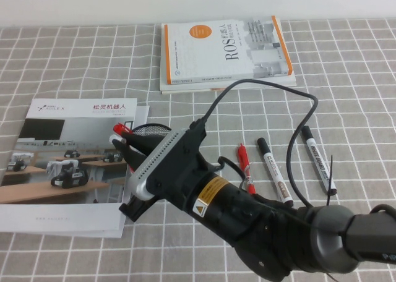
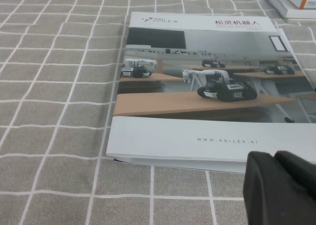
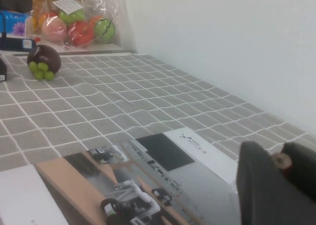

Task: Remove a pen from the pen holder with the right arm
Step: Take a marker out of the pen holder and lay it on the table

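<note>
A black mesh pen holder (image 1: pixel 154 130) stands just right of the brochure, mostly hidden behind my right arm. My right gripper (image 1: pixel 122 136) reaches over its left side. The fingers are closed on a red pen (image 1: pixel 118 128), whose red end sticks out above them. In the right wrist view the pen's end (image 3: pixel 282 160) shows pinched between the two dark fingers (image 3: pixel 256 185). My left gripper (image 2: pixel 274 159) hovers low near the brochure's front edge, its black fingers together with nothing between them; it is out of the high view.
An AgileX brochure (image 1: pixel 68 164) lies at the left and a ROS book (image 1: pixel 226 50) at the back. A red pen (image 1: pixel 246 169) and two black-capped markers (image 1: pixel 274 170) (image 1: pixel 318 158) lie on the checked cloth to the right. A black cable (image 1: pixel 297 96) loops above them.
</note>
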You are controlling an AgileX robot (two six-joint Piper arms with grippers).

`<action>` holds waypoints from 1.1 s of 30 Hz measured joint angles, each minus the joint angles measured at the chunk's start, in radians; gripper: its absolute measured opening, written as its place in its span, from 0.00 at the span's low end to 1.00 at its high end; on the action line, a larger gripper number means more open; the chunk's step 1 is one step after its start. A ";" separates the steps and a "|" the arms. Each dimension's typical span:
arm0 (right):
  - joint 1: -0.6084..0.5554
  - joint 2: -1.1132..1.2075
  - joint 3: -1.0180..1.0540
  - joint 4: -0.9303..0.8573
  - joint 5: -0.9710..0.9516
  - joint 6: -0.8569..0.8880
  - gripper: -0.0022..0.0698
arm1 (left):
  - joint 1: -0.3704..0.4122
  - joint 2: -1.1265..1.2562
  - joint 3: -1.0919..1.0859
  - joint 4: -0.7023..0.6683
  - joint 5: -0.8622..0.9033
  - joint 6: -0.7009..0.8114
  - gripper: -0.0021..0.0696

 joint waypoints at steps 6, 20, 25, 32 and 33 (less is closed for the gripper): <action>0.000 -0.009 -0.001 0.000 0.000 -0.004 0.06 | 0.000 0.000 0.000 0.000 0.000 0.000 0.02; 0.000 -0.103 -0.001 -0.019 0.077 -0.012 0.05 | 0.000 0.000 0.000 0.000 0.000 0.000 0.02; 0.000 -0.168 -0.001 -0.023 0.133 -0.037 0.05 | 0.000 0.000 0.000 0.000 0.000 0.000 0.02; 0.000 -0.275 -0.001 -0.023 0.231 -0.083 0.05 | 0.000 0.000 0.000 0.000 0.000 0.000 0.02; 0.000 -0.293 -0.001 -0.019 0.251 -0.099 0.05 | 0.000 0.000 0.000 0.000 0.000 0.000 0.02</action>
